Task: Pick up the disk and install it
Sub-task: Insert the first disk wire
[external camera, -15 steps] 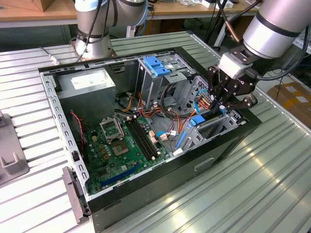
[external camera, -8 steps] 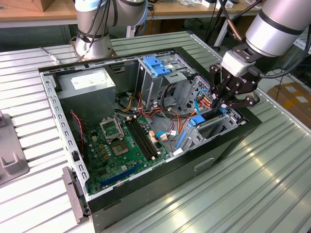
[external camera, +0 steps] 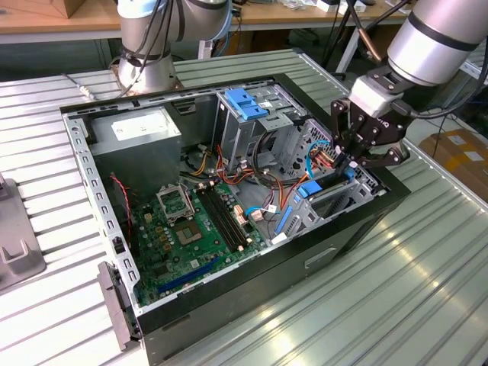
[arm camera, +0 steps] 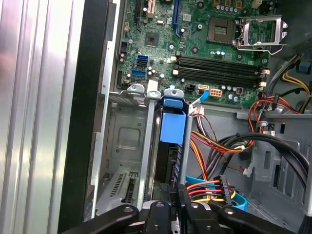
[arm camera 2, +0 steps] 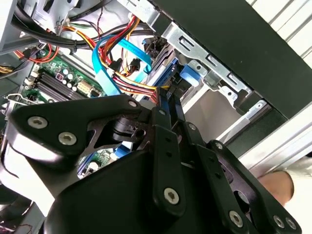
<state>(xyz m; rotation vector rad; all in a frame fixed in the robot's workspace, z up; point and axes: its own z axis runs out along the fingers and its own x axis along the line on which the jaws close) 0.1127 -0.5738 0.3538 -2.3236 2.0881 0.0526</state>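
ribbed table point(external camera: 427, 252) bears an open case point(external camera: 252, 305) where the claw point(external camera: 348, 163) clamps the disk point(arm camera: 173, 127) edgewise.

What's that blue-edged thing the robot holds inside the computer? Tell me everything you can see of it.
The disk is a flat dark slab with bright blue plastic rails and an end tab. It stands on edge in a grey metal bay beside the black wall of the case. The jaws of the gripper clamp its near end.

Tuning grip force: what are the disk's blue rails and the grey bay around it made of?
Rails on the disk: bright blue, smooth, slightly glossy; likely moulded plastic. As for the bay: dull grey thin folded sheet with stamped ribs; looks like bare steel.
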